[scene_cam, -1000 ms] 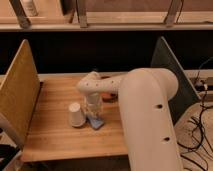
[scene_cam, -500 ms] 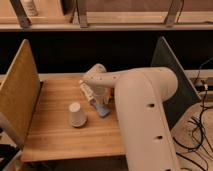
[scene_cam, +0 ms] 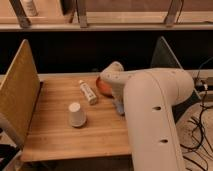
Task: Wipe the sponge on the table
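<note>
The sponge [scene_cam: 119,108] shows only as a small blue-grey patch on the table [scene_cam: 55,140], at the right of the tabletop, tucked against my white arm. My gripper [scene_cam: 117,100] is directly over it, mostly hidden behind the arm's big white body. The wrist curves down from the back of the table to that spot.
An upside-down white cup [scene_cam: 76,114] stands at the table's middle left. A narrow white bottle [scene_cam: 88,92] lies on its side behind it, beside an orange object [scene_cam: 104,86]. An upright yellowish panel [scene_cam: 20,95] walls the left edge, a dark panel [scene_cam: 165,57] the right. Cables [scene_cam: 202,115] hang at the right.
The gripper and the sponge have slid to the right across the table, away from the cup. The white bottle, covered by the arm before, is now in view.
</note>
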### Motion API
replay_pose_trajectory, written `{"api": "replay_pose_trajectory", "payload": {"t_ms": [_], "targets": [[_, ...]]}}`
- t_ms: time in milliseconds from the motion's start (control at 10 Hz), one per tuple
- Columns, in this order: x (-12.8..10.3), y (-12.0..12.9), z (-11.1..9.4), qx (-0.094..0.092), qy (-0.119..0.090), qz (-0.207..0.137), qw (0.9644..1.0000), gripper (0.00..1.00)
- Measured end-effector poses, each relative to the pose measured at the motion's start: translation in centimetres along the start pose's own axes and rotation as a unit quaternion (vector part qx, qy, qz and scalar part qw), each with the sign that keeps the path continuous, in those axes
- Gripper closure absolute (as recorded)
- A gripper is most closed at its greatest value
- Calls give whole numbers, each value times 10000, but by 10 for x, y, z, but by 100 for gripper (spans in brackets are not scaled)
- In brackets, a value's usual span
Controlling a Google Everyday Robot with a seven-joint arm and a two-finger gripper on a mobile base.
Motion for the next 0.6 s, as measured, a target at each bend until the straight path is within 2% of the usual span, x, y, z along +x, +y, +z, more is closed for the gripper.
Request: {"api": "replay_pose_trajectory", "payload": {"t_ms": [100,300,400,600], "targets": [[8,-9,-1,110,102,49,9999,92],[35,-10,-4,317,337,-180,9988,92],[46,-6,-6,394,416,-341,9978,92],[78,16,-10,471,618,-906,9929,92]]}}
